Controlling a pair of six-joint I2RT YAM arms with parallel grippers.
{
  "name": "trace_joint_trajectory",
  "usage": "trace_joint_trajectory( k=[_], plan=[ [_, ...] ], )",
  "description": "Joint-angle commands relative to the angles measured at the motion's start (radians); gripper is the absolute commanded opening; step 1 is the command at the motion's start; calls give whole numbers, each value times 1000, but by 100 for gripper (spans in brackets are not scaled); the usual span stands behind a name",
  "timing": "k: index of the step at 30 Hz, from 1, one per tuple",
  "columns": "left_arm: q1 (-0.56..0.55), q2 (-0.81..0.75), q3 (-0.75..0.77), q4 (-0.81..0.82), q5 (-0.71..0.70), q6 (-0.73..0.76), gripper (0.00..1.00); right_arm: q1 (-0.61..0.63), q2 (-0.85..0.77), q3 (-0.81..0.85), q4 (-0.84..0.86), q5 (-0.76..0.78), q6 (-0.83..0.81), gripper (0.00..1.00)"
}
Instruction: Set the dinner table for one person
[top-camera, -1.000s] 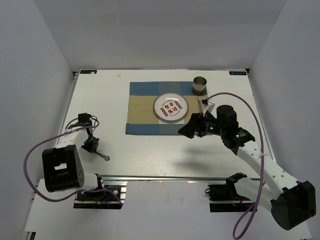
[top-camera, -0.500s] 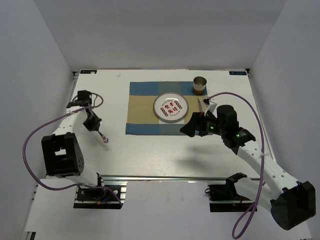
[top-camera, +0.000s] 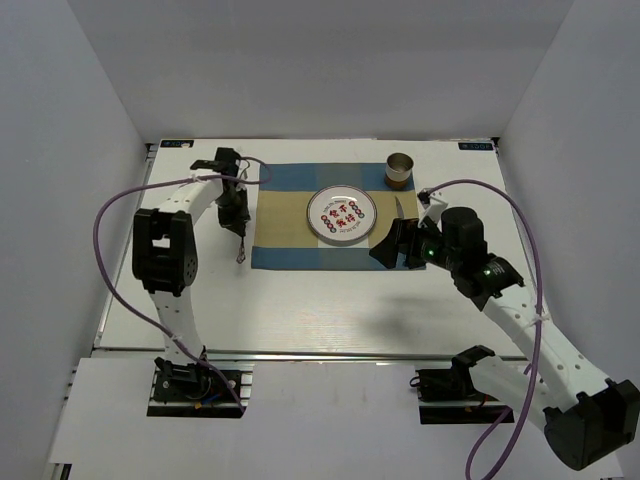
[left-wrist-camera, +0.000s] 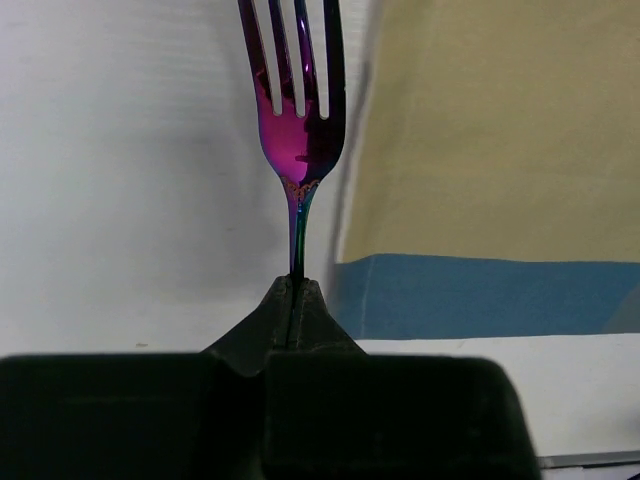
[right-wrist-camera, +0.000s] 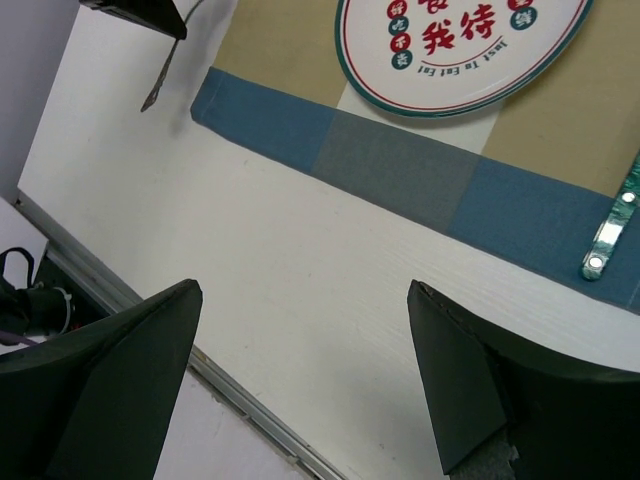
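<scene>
I see the tabletop (top-camera: 300, 310) filling the floor of the white-walled box. Its long axis runs left to right, and the aluminium rail (top-camera: 330, 353) lies along its near long edge. The checked placemat (top-camera: 283, 215) lies toward the far middle, with its long sides parallel to the tabletop's.

That leaves a wide bare band between the mat's near edge and the rail. There is a wider bare strip between the mat's left edge and the left wall (top-camera: 70, 200), and another strip on the right.

On the mat:
- The plate (top-camera: 342, 212) sits in the centre.
- The metal cup (top-camera: 400, 170) stands at the far right corner.
- The knife (top-camera: 398, 208) lies just right of the plate, with its long axis near to far and its handle end on the near blue band.

My left pincer (left-wrist-camera: 297, 290) is clamped tight on the handle end of the iridescent fork (left-wrist-camera: 298, 110). The tines point away from the pincer, down toward the bare strip just beside the mat's left edge and close to its near left corner. (The tips run out of the wrist view, so I cannot tell whether they touch.)

My right pincer (right-wrist-camera: 303, 290) hangs with its jaws spread wide and nothing between them. It is over the white surface just near of the mat's near edge, toward the mat's right end.
</scene>
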Motion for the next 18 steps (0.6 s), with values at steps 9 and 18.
trace_joint_trajectory(
  k=[9,18],
  plan=[
    [-101,133,243,-70,57,41,0,-1,-52,68,-112,118,3,89],
    [-144,181,259,-21,57,2,0,-1,-63,72,-149,146,-7,89]
  ],
)
